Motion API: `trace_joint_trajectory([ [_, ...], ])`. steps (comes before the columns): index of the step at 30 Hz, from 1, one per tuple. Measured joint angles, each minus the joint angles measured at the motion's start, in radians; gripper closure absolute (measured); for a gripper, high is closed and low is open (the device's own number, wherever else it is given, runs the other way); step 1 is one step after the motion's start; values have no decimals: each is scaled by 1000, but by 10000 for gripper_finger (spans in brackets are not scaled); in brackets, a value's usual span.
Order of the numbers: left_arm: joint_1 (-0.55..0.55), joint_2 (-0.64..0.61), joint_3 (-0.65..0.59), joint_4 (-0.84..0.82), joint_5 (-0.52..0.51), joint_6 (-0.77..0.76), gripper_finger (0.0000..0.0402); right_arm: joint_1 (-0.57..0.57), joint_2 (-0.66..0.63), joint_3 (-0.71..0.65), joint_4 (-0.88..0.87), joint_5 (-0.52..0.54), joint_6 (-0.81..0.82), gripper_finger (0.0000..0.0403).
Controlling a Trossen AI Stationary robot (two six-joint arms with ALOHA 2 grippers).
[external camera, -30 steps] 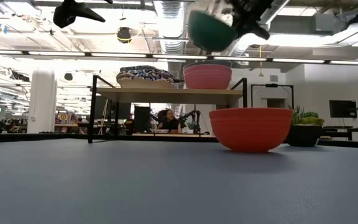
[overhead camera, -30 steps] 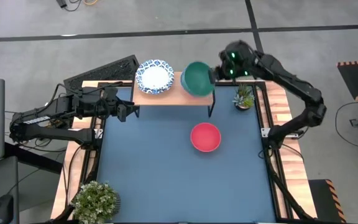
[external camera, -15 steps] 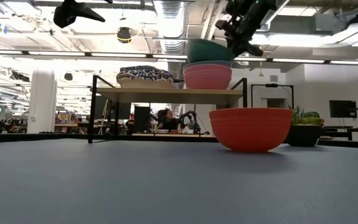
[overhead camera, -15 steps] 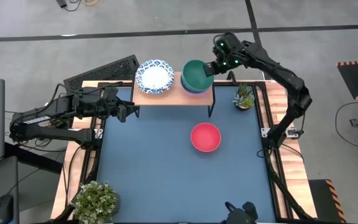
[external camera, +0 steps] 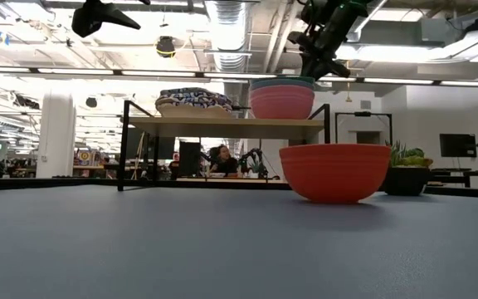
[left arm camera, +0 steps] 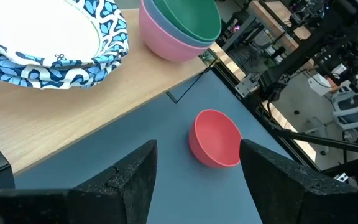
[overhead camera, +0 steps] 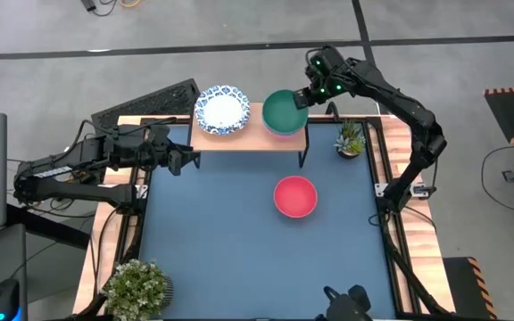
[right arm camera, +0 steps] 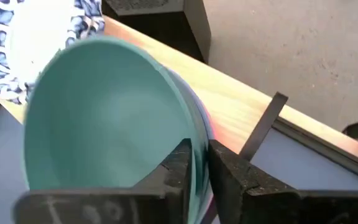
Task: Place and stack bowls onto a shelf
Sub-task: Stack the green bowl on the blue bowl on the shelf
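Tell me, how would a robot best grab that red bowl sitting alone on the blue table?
Probably by the rim. The red bowl stands upright and open, apart from the shelf, so a gripper could likely come straight down, one finger inside the wall and one outside. The right gripper grips the green bowl by its rim that way.

A small spiky green potted plant (overhead camera: 350,139) stands at the blue tabletop's (overhead camera: 230,241) far right edge. A larger bushy potted plant (overhead camera: 137,288) occupies its near left corner.
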Motion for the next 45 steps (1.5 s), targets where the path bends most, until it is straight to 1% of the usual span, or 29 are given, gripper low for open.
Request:
trace_joint_trajectory([
  [4, 0, 0, 0, 0, 0, 6, 188, -12, 0, 14, 23, -8, 3, 276],
  [8, 0, 0, 0, 0, 0, 12, 188, -22, 0, 79, 23, -17, 4, 226],
  [11, 0, 0, 0, 0, 0, 13, 188, -21, -4, 139, 26, 5, -13, 208],
  [14, 0, 0, 0, 0, 0, 12, 188, 4, -22, 156, 80, 2, -41, 213],
  [18, 0, 0, 0, 0, -3, 13, 188, 31, -17, 139, 82, 10, -99, 238],
  [20, 0, 0, 0, 0, -7, 13, 188, 48, -16, 95, 131, 64, -99, 250],
  [24, 0, 0, 0, 0, 1, 13, 188, 73, -16, 11, 234, 211, -94, 266],
  [28, 0, 0, 0, -1, 12, 12, 188, 105, -18, -51, 327, 321, -121, 276],
  [32, 0, 0, 0, -1, 12, 12, 188, 122, -16, -77, 341, 404, -149, 280],
  [34, 0, 0, 0, -2, 12, 12, 188, 122, -19, -93, 352, 423, -152, 280],
  [40, 0, 0, 0, -16, 15, 12, 188, 121, -16, -154, 353, 426, -144, 281],
  [45, 0, 0, 0, -32, 26, 11, 188, 122, -16, -168, 349, 424, -135, 281],
])
